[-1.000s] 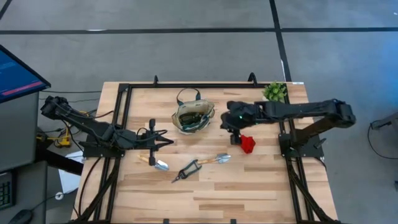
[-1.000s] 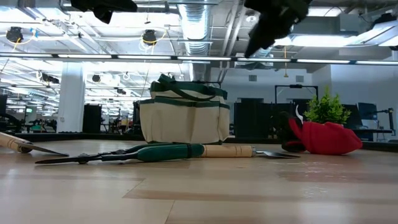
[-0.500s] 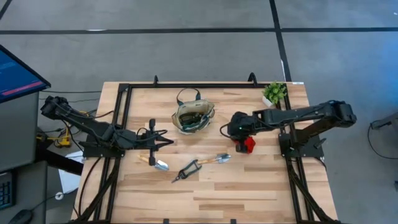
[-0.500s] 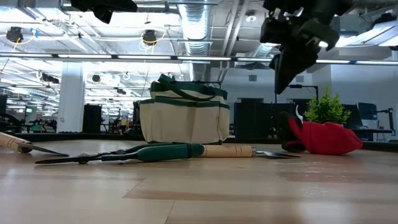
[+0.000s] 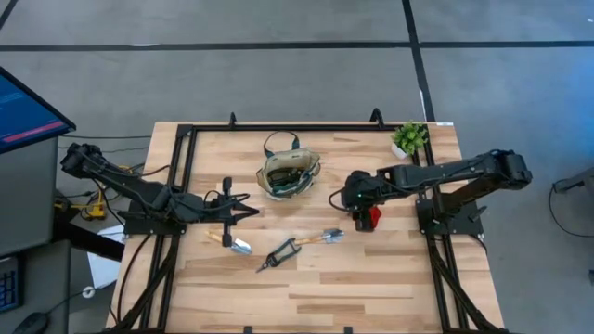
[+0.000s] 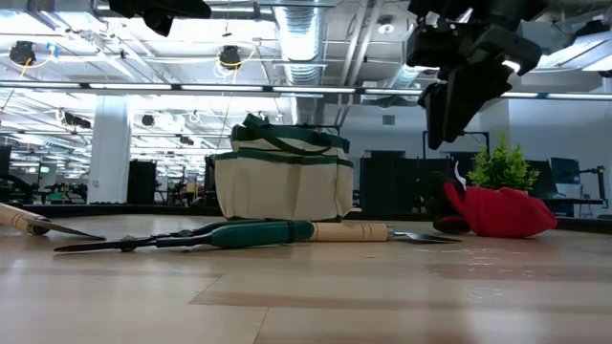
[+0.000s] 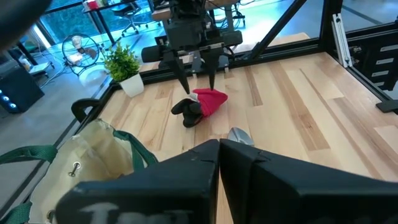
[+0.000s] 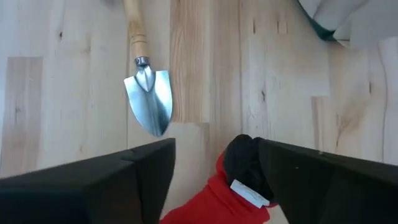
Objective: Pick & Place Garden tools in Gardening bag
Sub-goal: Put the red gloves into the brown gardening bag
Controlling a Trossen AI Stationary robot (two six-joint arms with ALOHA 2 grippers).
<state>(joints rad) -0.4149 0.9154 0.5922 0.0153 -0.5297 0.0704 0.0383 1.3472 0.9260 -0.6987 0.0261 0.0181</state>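
Note:
The cream and green gardening bag [image 5: 288,174] [image 6: 282,186] stands upright on its base at the far middle of the table. To its right a red-and-black piece [image 5: 372,218] [image 8: 211,193] lies on the wood. My right gripper [image 7: 198,81] [image 6: 457,115] hangs open above that piece, fingers pointing down and clear of it. Toward the near edge lie a silver trowel [image 5: 327,236] [image 8: 152,102], green-handled pruners [image 5: 278,252] [image 6: 191,236] and a second wood-handled tool [image 5: 230,243]. My left gripper [image 5: 252,206] waits shut, left of the bag.
A small green potted plant [image 5: 408,139] [image 7: 123,65] stands at the far right corner. A black frame rail [image 5: 306,128] runs round the table's edges. Bare wood lies along the near edge.
My right gripper has come away from the bag's right side, a little toward the table's near edge, and down over the red-and-black piece. There it has opened. The tools and the bag have not moved.

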